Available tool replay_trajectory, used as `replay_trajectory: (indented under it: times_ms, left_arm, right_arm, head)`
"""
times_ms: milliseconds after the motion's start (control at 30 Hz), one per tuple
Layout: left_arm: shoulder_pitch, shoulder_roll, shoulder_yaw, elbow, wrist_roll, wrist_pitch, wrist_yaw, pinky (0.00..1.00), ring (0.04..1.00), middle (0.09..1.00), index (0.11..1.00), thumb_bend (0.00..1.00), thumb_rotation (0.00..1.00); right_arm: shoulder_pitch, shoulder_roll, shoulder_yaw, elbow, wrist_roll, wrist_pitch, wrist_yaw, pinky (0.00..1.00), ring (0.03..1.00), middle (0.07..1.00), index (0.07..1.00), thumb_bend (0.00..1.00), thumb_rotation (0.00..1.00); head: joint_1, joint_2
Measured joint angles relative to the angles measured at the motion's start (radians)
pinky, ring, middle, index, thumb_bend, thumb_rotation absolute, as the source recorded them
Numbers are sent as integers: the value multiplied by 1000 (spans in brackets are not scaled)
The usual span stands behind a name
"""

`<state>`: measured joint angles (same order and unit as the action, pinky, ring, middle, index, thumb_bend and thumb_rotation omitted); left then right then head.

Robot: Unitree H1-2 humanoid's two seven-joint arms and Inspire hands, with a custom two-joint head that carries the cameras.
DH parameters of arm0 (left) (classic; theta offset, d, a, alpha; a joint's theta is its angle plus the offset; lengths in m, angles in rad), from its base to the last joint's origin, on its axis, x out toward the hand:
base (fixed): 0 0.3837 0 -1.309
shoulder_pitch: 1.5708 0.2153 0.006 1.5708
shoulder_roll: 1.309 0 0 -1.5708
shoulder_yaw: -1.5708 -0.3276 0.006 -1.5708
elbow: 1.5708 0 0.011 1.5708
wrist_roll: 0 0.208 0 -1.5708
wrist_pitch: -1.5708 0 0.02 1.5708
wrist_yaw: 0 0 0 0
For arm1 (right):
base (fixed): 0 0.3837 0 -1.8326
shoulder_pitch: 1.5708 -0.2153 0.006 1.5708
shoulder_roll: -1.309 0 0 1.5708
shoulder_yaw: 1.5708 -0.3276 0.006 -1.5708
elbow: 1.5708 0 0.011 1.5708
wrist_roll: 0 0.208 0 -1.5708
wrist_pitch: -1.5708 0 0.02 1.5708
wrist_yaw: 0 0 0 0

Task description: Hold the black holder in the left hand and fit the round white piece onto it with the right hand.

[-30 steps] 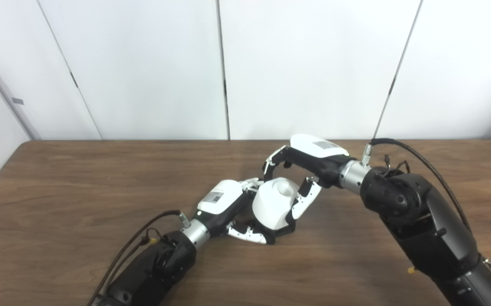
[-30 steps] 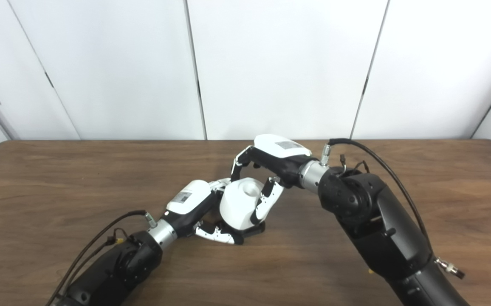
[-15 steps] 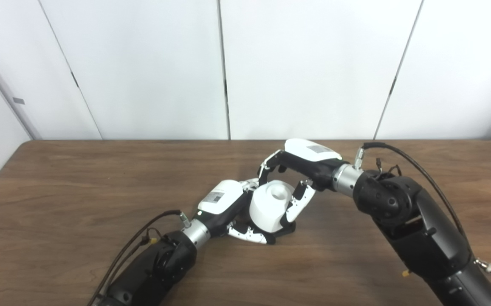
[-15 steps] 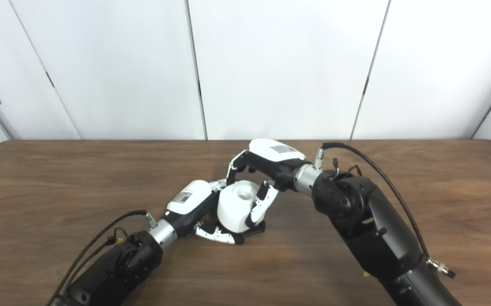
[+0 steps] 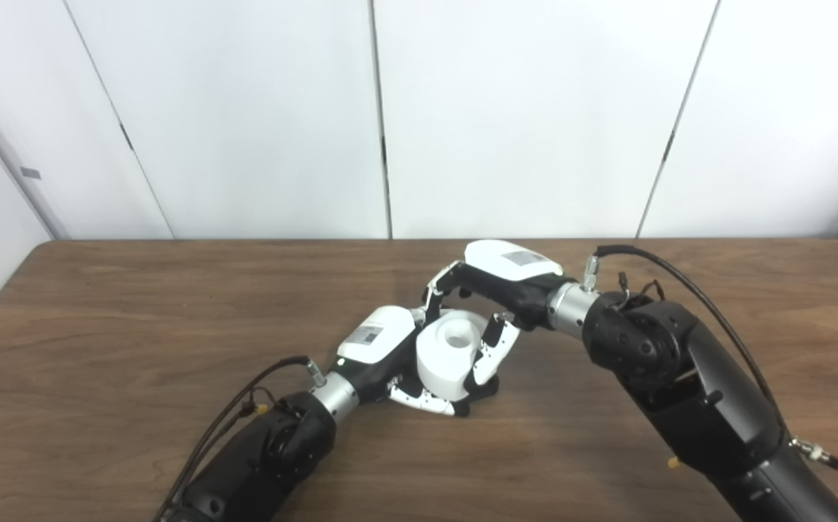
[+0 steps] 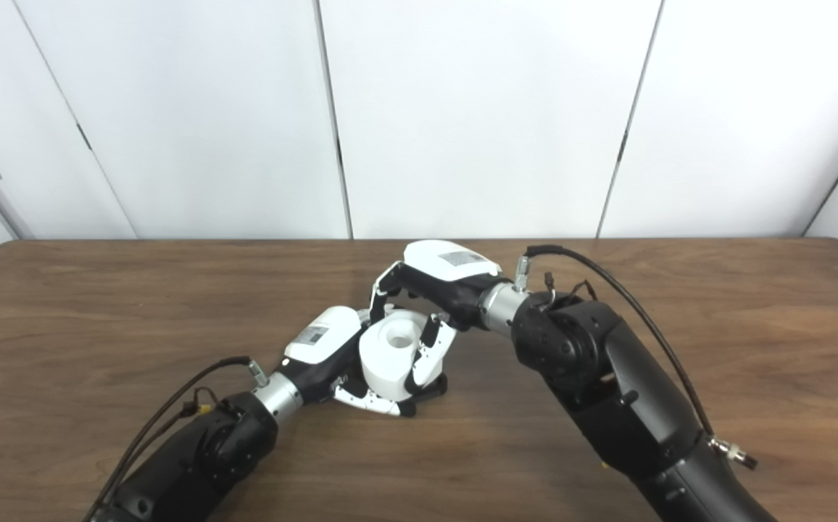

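White round piece [image 5: 449, 355] sits pinched in the right hand [image 5: 495, 290], directly below its palm, bore pointing up. Left hand [image 5: 390, 355] is right beside it, wrapped on the black holder [image 5: 483, 390] peeking out underneath, so seating looks like a straight push down.

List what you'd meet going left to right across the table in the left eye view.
Left robot hand → white piece → right robot hand. The black holder is mostly hidden under the white piece, so its place is unclear.
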<state>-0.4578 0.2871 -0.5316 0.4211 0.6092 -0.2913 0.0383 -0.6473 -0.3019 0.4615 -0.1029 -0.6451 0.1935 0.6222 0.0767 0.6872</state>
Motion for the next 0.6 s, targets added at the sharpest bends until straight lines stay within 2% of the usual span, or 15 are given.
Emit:
replay_trajectory:
  times_ms: [600]
  left_arm:
    - [2, 2, 2, -11, 2, 5, -7, 816, 911, 875, 482, 522, 76]
  right_arm:
    - [1, -19, 0, -16, 8, -2, 7, 723, 796, 774, 480, 523, 129]
  head:
    - [-9, 12]
